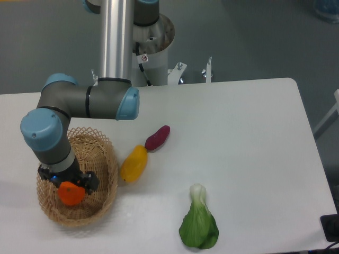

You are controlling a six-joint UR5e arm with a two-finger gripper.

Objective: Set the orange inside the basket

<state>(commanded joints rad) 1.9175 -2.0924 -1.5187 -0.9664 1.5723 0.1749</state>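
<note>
The orange [71,193] is a round bright orange fruit. It sits inside the woven wicker basket [104,159] at the left front of the table. My gripper [69,186] points straight down into the basket, right over the orange. Its fingers are open, not shut on the orange. The orange rests on the basket floor.
An elongated yellow-orange fruit [134,163] lies just right of the basket. A purple sweet potato [157,137] lies behind it. A green bok choy [199,224] lies at the front middle. The arm's base column [116,39] stands at the table's back edge.
</note>
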